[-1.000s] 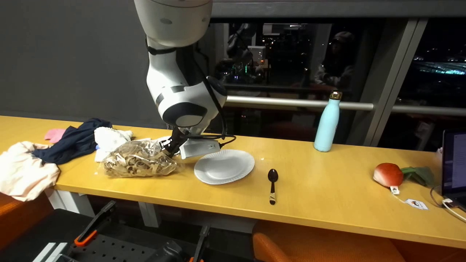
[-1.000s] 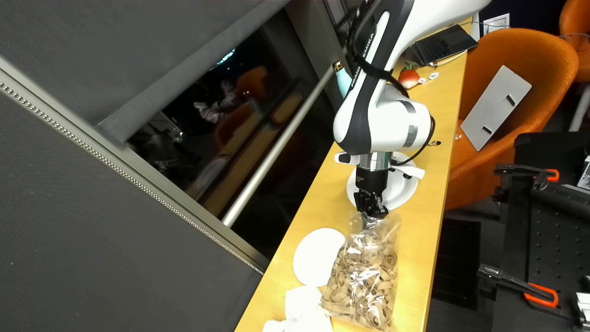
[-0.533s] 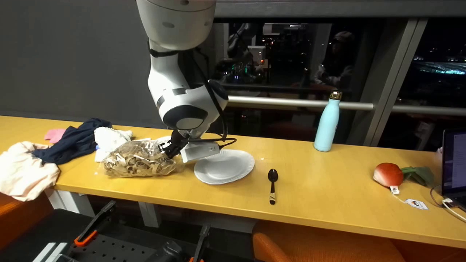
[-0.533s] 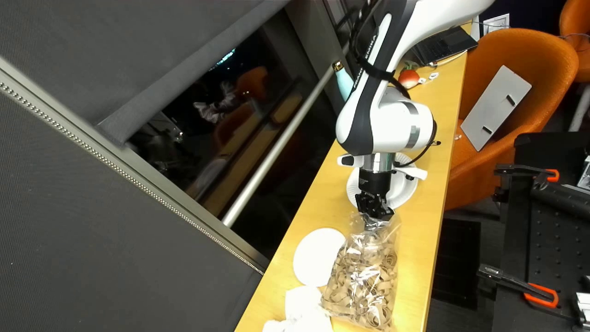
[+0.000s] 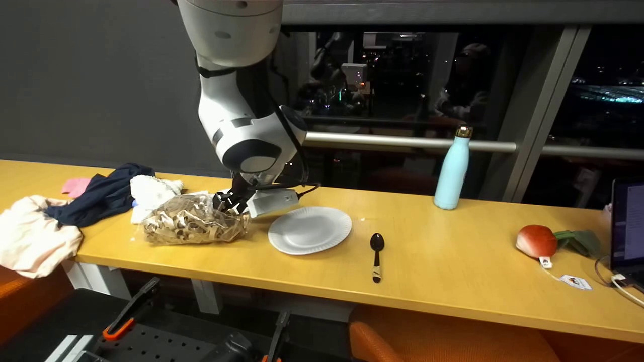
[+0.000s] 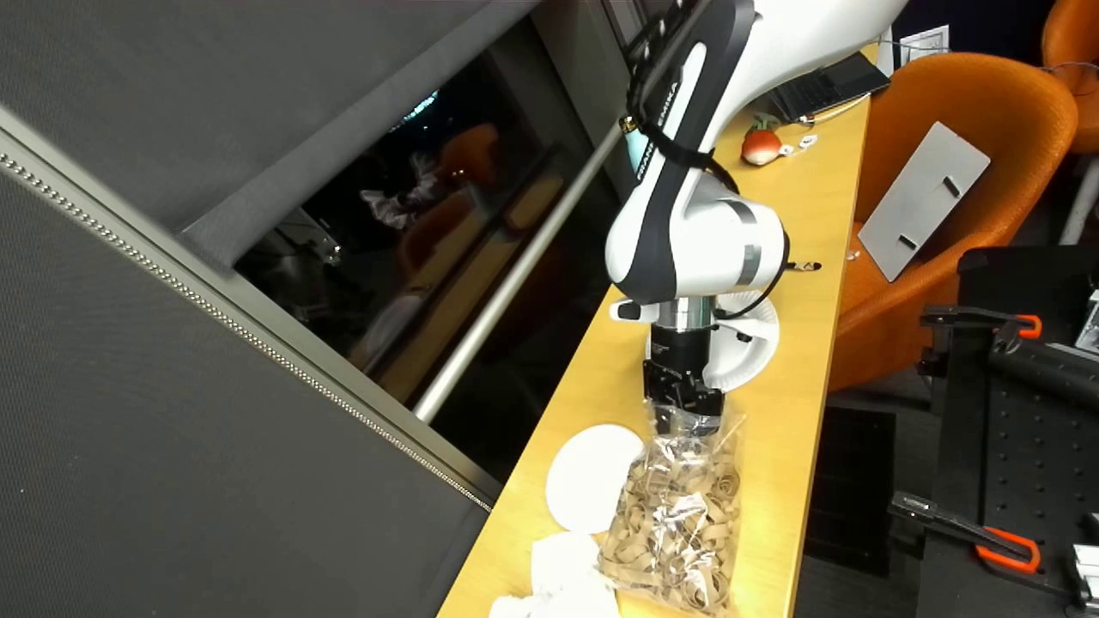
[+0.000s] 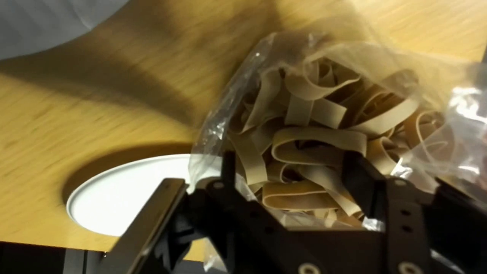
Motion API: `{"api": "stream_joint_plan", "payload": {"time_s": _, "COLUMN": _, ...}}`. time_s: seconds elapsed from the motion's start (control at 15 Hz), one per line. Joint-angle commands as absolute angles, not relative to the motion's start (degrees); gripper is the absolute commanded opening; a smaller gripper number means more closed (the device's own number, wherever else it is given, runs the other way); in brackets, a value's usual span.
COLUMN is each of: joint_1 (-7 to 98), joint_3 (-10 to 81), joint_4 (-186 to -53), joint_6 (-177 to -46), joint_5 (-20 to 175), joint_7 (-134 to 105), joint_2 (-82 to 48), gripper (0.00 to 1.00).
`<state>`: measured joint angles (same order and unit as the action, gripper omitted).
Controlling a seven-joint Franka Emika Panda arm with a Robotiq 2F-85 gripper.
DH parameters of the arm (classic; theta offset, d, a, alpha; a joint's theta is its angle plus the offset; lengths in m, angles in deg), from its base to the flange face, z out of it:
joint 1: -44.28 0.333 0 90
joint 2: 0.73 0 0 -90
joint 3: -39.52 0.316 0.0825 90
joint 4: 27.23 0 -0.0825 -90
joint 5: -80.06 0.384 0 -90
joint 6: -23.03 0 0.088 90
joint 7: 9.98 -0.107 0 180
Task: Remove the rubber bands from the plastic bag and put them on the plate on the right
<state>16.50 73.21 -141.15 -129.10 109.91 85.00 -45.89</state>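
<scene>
The clear plastic bag (image 5: 193,221) lies on the table, packed with tan rubber bands (image 7: 319,140). My gripper (image 7: 291,163) is open at the bag's mouth, its fingers (image 7: 363,182) spread wide with loose bands visible between and beyond them. Clear film passes outside the left finger in the wrist view, so the tips appear to be inside the bag. In an exterior view the gripper (image 6: 687,421) shows partly through the film. The white plate (image 5: 309,231) on the right holds nothing visible and stands beside the bag, under the wrist.
A second white plate (image 6: 592,481) lies against the bag's side. A black spoon (image 5: 377,256), a blue bottle (image 5: 453,173) and a red plush vegetable (image 5: 537,241) stand farther right. Cloths (image 5: 108,196) are heaped to the left. The table's front edge (image 5: 312,296) runs close by.
The gripper was shut and has opened inside the bag's mouth, spreading the film. The arm has shifted a little toward the bag and the window side. Bag and plates have stayed put.
</scene>
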Motion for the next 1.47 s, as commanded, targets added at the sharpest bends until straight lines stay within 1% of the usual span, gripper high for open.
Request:
{"api": "stream_joint_plan", "payload": {"time_s": 0.0, "joint_1": 19.5, "joint_3": 70.6, "joint_4": -137.2, "joint_6": -124.5, "joint_5": 109.4, "joint_7": 85.0, "joint_2": -47.3, "gripper": 1.0}}
{"api": "stream_joint_plan", "payload": {"time_s": 0.87, "joint_1": 24.6, "joint_3": 66.0, "joint_4": -135.0, "joint_6": -117.3, "joint_5": 111.2, "joint_7": 83.5, "joint_2": -48.2, "gripper": 1.0}}
{"api": "stream_joint_plan", "payload": {"time_s": 0.93, "joint_1": 24.7, "joint_3": 65.7, "joint_4": -135.1, "joint_6": -117.0, "joint_5": 111.3, "joint_7": 83.3, "joint_2": -48.0, "gripper": 0.75}}
{"api": "stream_joint_plan", "payload": {"time_s": 1.0, "joint_1": 24.8, "joint_3": 65.5, "joint_4": -135.1, "joint_6": -117.0, "joint_5": 111.5, "joint_7": 83.2, "joint_2": -47.9, "gripper": 0.72}}
{"api": "stream_joint_plan", "payload": {"time_s": 1.07, "joint_1": 24.8, "joint_3": 65.4, "joint_4": -135.3, "joint_6": -117.1, "joint_5": 111.7, "joint_7": 83.1, "joint_2": -47.8, "gripper": 0.65}}
{"api": "stream_joint_plan", "payload": {"time_s": 1.13, "joint_1": 24.9, "joint_3": 65.3, "joint_4": -135.5, "joint_6": -117.3, "joint_5": 111.8, "joint_7": 83.2, "joint_2": -47.7, "gripper": 0.56}}
{"api": "stream_joint_plan", "payload": {"time_s": 1.4, "joint_1": 24.9, "joint_3": 65.1, "joint_4": -135.8, "joint_6": -117.9, "joint_5": 112.0, "joint_7": 83.4, "joint_2": -47.5, "gripper": 0.27}}
